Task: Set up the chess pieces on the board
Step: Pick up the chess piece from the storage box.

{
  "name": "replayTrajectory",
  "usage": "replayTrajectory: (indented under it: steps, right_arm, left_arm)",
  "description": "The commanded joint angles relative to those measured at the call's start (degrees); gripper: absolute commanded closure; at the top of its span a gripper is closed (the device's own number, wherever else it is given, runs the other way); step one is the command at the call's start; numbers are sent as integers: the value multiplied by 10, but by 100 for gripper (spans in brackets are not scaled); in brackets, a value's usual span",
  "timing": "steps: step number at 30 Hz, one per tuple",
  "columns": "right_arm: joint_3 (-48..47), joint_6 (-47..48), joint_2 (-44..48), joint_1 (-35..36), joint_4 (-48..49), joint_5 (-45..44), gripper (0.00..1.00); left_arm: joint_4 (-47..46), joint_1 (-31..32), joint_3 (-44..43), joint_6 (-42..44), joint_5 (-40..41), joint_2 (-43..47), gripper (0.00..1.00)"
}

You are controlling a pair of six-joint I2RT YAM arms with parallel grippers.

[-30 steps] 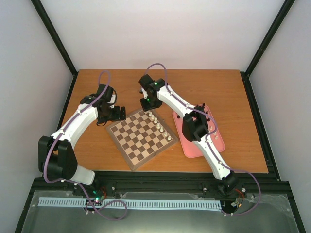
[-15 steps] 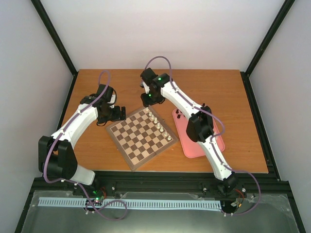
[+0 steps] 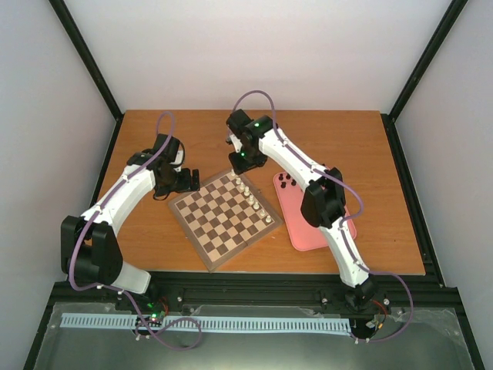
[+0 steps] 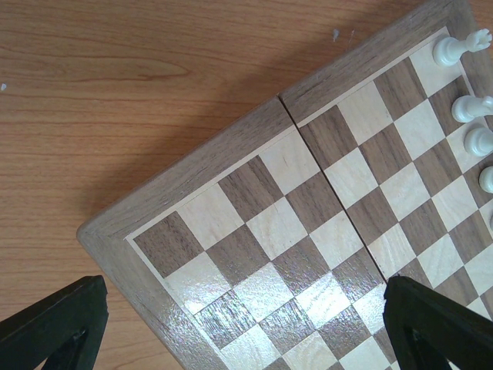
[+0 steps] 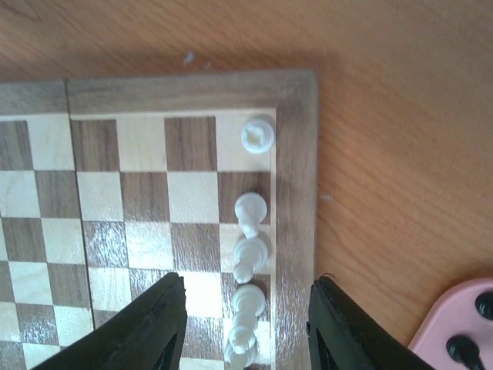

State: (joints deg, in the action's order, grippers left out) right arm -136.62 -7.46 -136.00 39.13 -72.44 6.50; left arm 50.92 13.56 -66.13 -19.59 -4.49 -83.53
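While I watched, the board (image 3: pixel 219 223) lay on the tabletop (image 3: pixel 347 139) with white chess pieces (image 3: pixel 253 199) along one edge. My left jaws stood wide over a corner; my right jaws hung half open above that row, empty.

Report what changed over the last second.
The right tool rose and drifted slightly rightward. The right arm's elbow swung rightward, uncovering black chess pieces on the pink tray. Nothing was visibly gripped or released. The left arm, chessboard and row of white pieces stayed put.
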Motion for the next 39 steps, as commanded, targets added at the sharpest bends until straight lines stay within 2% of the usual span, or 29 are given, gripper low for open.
replayTrajectory:
  steps: [1,7,12,14,16,18,22,27,33,34,39]
  right_arm:
    - [21,7,35,2,-20,-10,56]
    - [60,-28,103,-8,29,-62,49]
    - [98,-52,161,-37,23,-102,28]
    - [141,-59,194,-51,20,-119,14]
    - [189,-70,231,-69,17,-124,4]
    - [252,-86,270,-93,19,-113,0]
    - [391,-115,353,-142,41,-76,0]
    - [495,-127,411,-165,29,-102,1]
    - [619,-128,441,-206,61,-75,33]
    - [635,-127,443,-213,71,-68,37]
    - [665,-114,420,-228,102,-57,39]
  left_arm:
    - [-9,4,1,8,-1,-7,0]
    - [-4,3,-5,10,-1,-3,0]
    - [0,3,-11,10,1,0,0]
    - [0,3,-12,11,0,3,0]
    - [0,3,-13,10,0,4,0]
    - [-1,3,-13,10,-1,4,0]
    - [-1,3,-14,10,-8,3,0]
    - [-2,3,-14,9,-9,2,0]
    - [-2,3,-11,8,-8,-1,0]
    - [-3,3,-11,8,-7,-1,0]
    - [-1,4,-9,8,-6,-2,0]
